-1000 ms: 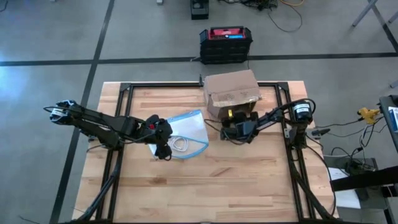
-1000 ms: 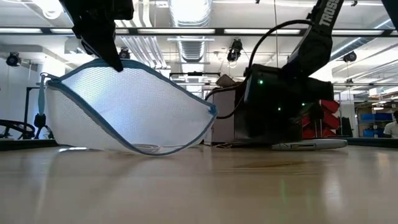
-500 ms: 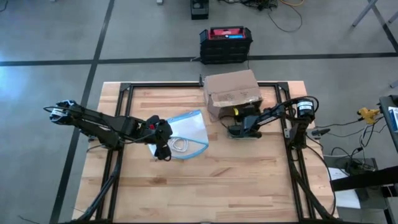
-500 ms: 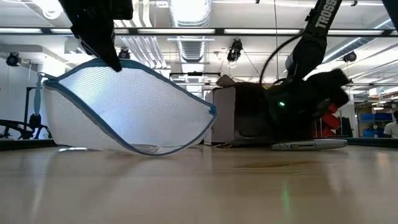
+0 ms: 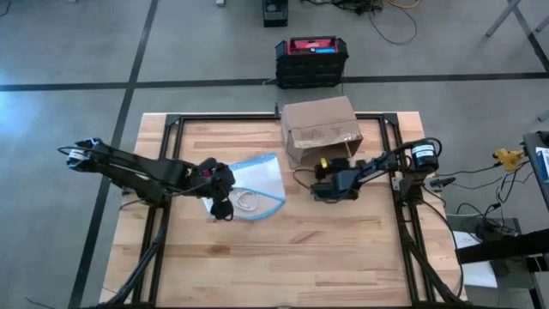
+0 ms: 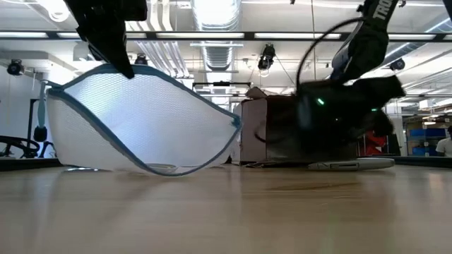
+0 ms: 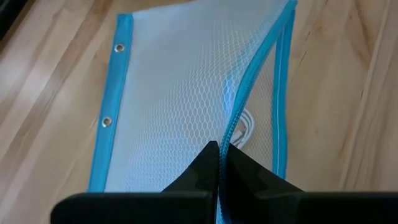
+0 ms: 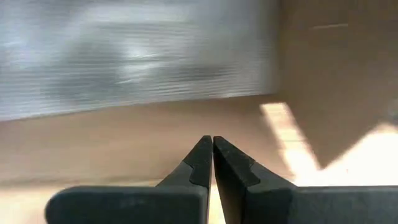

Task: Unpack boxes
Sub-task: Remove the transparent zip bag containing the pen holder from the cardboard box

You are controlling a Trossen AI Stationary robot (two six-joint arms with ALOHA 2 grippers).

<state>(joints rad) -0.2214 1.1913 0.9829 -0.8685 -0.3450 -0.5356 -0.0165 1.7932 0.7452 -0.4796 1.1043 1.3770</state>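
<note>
Over the last second the right gripper (image 5: 319, 190) had swung about beside the plain brown corrugated cardboard box (image 5: 319, 129) (it sat at the far edge of the pale wooden table (image 5: 283, 257), flaps partly raised), first low near the box's front face, then nearer it, and finally drawn back a little toward the table's middle. Its fingers (image 8: 211, 163) were pressed together on nothing, pointing at the cardboard. The left gripper (image 7: 219, 163) had not moved: it stayed pinched on the zip edge of the clear mesh pouch with a blue border (image 5: 257, 185), holding that edge up off the wood. I judged the box not yet emptied further, the right arm merely repositioning for another reach
</note>
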